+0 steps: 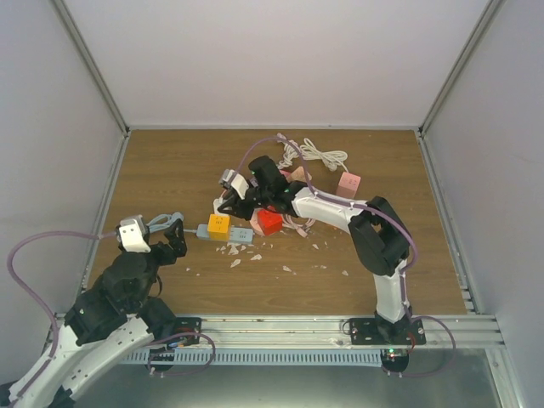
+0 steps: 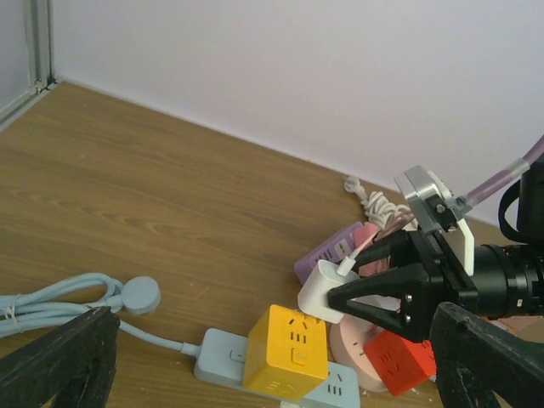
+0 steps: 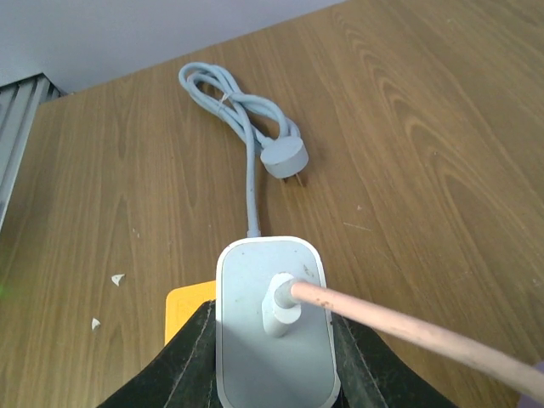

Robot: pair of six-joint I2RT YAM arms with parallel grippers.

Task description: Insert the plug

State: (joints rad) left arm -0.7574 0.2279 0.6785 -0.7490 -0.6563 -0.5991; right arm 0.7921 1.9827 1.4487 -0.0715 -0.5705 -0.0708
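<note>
Your right gripper [image 3: 274, 367] is clamped on the white plug [image 3: 274, 310], close above the yellow socket cube [image 2: 286, 350] on the grey strip [image 2: 223, 361]. Your left gripper [image 1: 168, 231] stands wide open.

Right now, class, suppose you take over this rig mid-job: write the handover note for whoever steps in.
Left gripper: open, holding nothing, raised well above the power strip's coiled cable.
Right gripper: shut on the white plug, with its pink cord trailing back.
Power strip: flat on the wooden table, with a yellow cube socket sitting on it and a red cube socket beside it.
Done: the plug is picked up and carried close to the yellow cube.
Left: line up the plug and push it into a socket; it is not yet inserted.
</note>
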